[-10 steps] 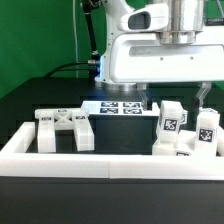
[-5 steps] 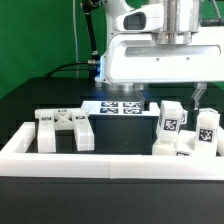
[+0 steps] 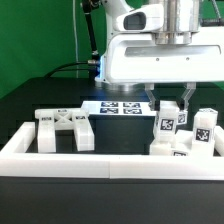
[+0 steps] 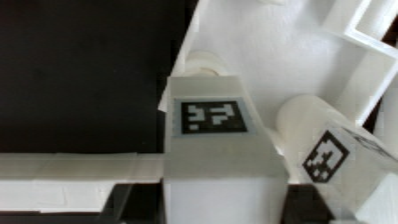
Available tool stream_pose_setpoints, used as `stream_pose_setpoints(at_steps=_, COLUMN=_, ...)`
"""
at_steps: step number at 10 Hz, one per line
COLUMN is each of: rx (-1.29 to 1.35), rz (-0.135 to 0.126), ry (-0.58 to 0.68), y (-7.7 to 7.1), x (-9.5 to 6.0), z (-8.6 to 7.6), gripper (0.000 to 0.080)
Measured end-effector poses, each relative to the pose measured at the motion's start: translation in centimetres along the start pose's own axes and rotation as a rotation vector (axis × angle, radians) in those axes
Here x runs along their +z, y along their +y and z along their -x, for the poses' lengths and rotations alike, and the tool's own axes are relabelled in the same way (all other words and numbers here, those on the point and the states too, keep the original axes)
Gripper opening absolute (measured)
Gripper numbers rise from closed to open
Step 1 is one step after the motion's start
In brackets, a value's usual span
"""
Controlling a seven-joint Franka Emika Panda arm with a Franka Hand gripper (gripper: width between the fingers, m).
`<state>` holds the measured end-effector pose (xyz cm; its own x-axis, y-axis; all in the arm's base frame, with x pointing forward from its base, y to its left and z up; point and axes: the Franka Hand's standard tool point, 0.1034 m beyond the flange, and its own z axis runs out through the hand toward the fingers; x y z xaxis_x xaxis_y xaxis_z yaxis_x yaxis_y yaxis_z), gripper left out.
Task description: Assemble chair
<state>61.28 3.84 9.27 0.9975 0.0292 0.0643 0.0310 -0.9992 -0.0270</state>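
The leg (image 3: 170, 122) I'm working on stands upright at about four o'clock in the exterior view, with its tagged face toward that camera. The gripper (image 3: 170, 105) is clamped on its upper end, with one finger (image 3: 152, 101) on either flank. Through the wrist camera the same leg (image 4: 217, 140) fills the middle of the picture with its tag square on, and a second tagged piece (image 4: 331, 150) sits just beside it; I can't tell whether the two touch. From outside, another leg (image 3: 205, 125) stands upright at the held one's three o'clock. More white pieces (image 3: 185, 152) are bunched low at their feet, too crowded for me to separate. The back panel (image 3: 65, 128), with its X brace, lies flat over at nine o'clock, well apart from the legs. All of these sit inside a low white wall (image 3: 60, 160), which runs across the front at six o'clock and turns back at the nine o'clock end, penning them on the black table (image 3: 30, 105). Behind the pen, toward twelve o'clock, the marker board (image 3: 120, 105) lies flat. The arm (image 3: 150, 60) comes straight down from twelve o'clock, its broad white wrist level above the legs and its fingers pointing down.
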Motion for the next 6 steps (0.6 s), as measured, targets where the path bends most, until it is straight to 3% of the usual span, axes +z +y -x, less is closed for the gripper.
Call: stream_pose_setpoints(at_steps=6, rx=0.119, rz=0.004, ry=0.050, y=-0.58, x=-0.01, z=-0.34, gripper=0.0291)
